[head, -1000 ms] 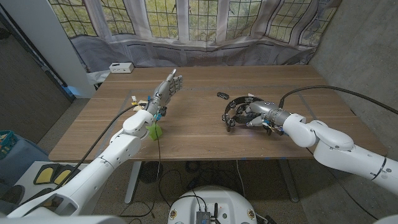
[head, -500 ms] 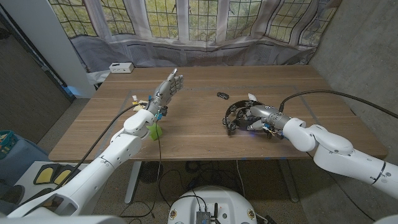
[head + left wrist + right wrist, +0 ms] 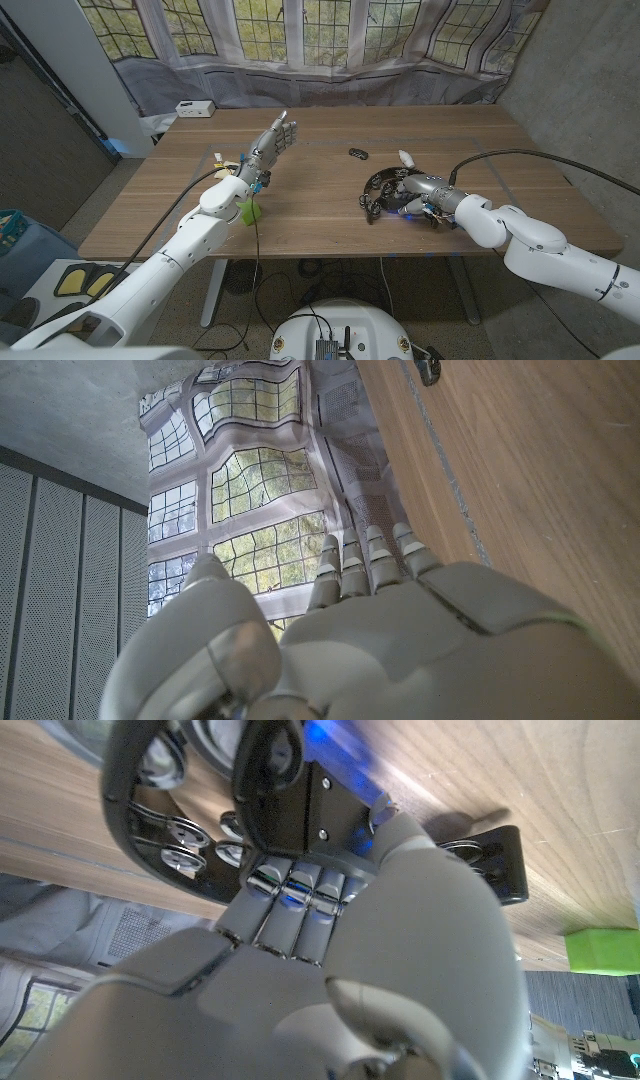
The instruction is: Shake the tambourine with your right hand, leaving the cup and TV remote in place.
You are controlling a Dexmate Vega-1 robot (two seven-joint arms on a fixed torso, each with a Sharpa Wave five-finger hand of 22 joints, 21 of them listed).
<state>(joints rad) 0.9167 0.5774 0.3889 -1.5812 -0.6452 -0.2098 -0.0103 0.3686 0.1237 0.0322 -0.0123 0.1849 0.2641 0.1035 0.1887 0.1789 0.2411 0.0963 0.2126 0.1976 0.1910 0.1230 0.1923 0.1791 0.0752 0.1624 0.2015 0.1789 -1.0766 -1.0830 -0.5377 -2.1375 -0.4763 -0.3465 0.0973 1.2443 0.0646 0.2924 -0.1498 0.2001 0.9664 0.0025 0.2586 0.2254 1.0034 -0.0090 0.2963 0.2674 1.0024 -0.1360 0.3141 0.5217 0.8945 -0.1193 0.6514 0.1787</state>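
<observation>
Head view: wooden table (image 3: 320, 215) seen from above, with both arms entering from the lower corners. The right hand (image 3: 420, 190) grips the tambourine (image 3: 385, 186) on the right half of the table; whether the black frame touches the wood or is raised above it cannot be told. In the right wrist view the fingers (image 3: 290, 900) curl around the black frame of the tambourine (image 3: 150, 820), whose metal jingles show along the rim, and a blue light glows near the frame. A white object (image 3: 406, 157) lies just behind the tambourine, and a small dark object (image 3: 358, 153) rests on the table farther back, toward the middle. The left hand (image 3: 270, 145) is held up over the left half of the table, fingers extended and close together, holding nothing; the left wrist view shows its fingers (image 3: 365, 565) straight, beside the table edge. A green object (image 3: 249, 211) sits near the front edge beside the left forearm. A white box (image 3: 194, 108) stands at the far left corner.
</observation>
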